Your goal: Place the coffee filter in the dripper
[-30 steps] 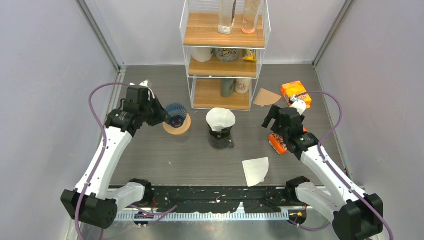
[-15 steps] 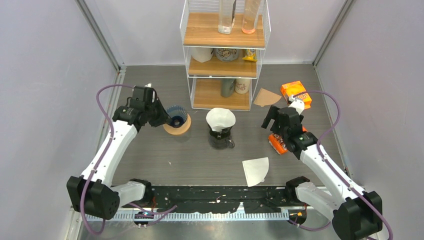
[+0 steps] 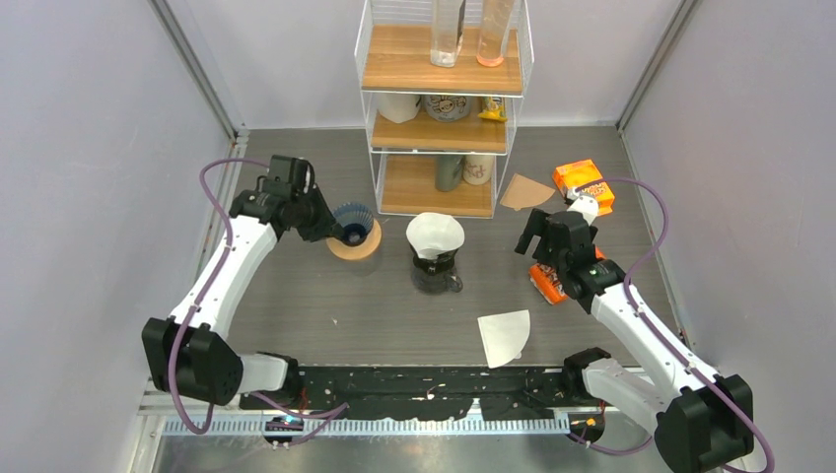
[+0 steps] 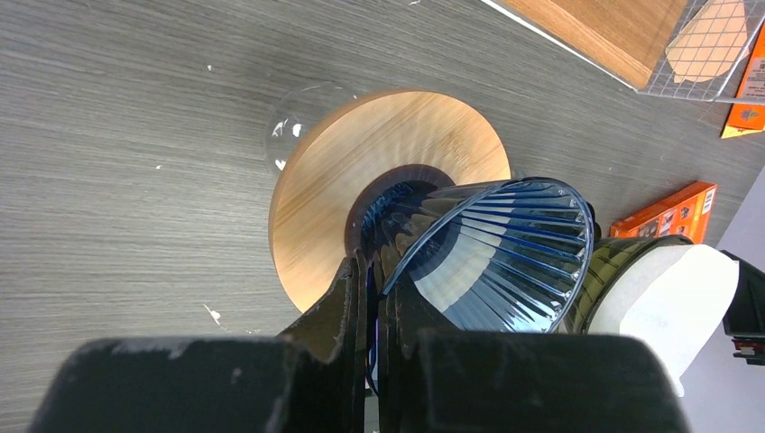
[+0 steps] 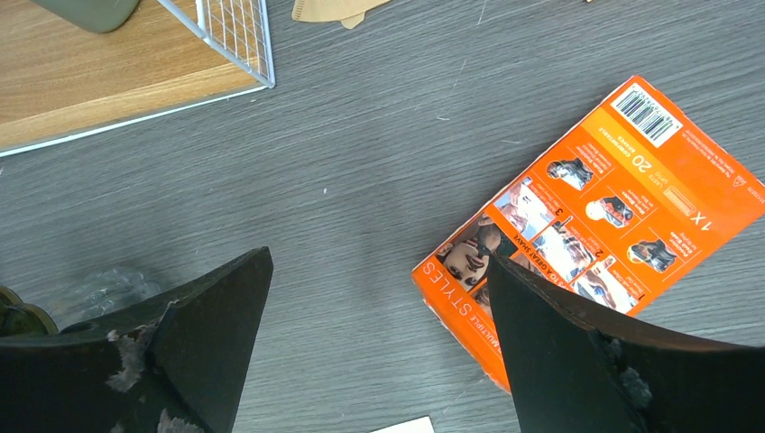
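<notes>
A blue ribbed glass dripper (image 3: 351,221) on a round wooden base (image 3: 357,246) stands left of centre. My left gripper (image 3: 332,233) is shut on its near rim; in the left wrist view the fingers (image 4: 372,263) pinch the thin blue glass of the dripper (image 4: 505,244). A white coffee filter (image 3: 504,335) lies flat on the table near the front. Another white filter (image 3: 435,235) sits in a glass carafe at the centre. My right gripper (image 3: 538,233) is open and empty above the table (image 5: 377,262).
A wire and wood shelf rack (image 3: 442,108) with cups stands at the back. A brown filter (image 3: 525,192) lies beside it. One orange box (image 3: 582,183) is at the back right, another (image 5: 622,225) lies beside my right gripper.
My left arm has swung inward and its gripper has shifted slightly right and farther back, with the dripper and base moving along. The right arm has barely moved.
</notes>
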You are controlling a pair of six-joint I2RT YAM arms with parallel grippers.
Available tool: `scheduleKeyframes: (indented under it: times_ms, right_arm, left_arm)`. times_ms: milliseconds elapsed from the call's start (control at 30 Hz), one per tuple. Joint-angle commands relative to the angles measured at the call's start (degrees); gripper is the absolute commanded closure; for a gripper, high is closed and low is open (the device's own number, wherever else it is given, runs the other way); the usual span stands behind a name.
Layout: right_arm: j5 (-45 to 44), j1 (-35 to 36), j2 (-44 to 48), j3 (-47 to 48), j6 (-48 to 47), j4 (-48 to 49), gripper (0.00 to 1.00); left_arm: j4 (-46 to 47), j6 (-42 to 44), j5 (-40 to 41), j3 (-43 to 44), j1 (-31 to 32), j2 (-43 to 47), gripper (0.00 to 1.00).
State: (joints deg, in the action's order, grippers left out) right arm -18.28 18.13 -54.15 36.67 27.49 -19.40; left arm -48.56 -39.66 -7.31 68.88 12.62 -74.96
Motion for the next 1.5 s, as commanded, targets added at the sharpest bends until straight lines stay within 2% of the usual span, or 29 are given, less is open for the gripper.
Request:
scheduleKeyframes:
  times_ms: [0,367,567,867,1333,1467]
  right_arm:
    - [-0.35,-0.36,0.12,0.58,-0.71,1.74,0.05]
    - [-0.82,-0.38,-0.72,0.38,-1.01,1.73,0.05]
    - [-1.37,-0.39,-1.11,0.38,-1.07,1.73,0.05]
    - [-2.34,-0.37,-1.01,0.28,-0.92,1.73,0.05]
    - [-2.53,-0.35,-0.87,0.37,-1.02,1.73,0.04]
    - [-1.63,-0.31,-1.07,0.57,-1.39,1.73,0.05]
  left_arm:
    - [-11.54,1.96,1.65,-0.76,-0.23,-4.35,1.0]
    - [-17.11,4.47,5.03,-2.34,-0.19,-11.02,1.0]
    - [-18.36,5.17,9.29,-1.79,-0.05,-13.77,1.0]
    - [-18.18,5.44,10.16,-2.42,0.62,-16.9,1.0]
    - [-17.32,5.22,7.57,3.41,1.94,-15.56,1.0]
    - [-16.79,4.9,4.3,5.42,2.35,-16.16,1.0]
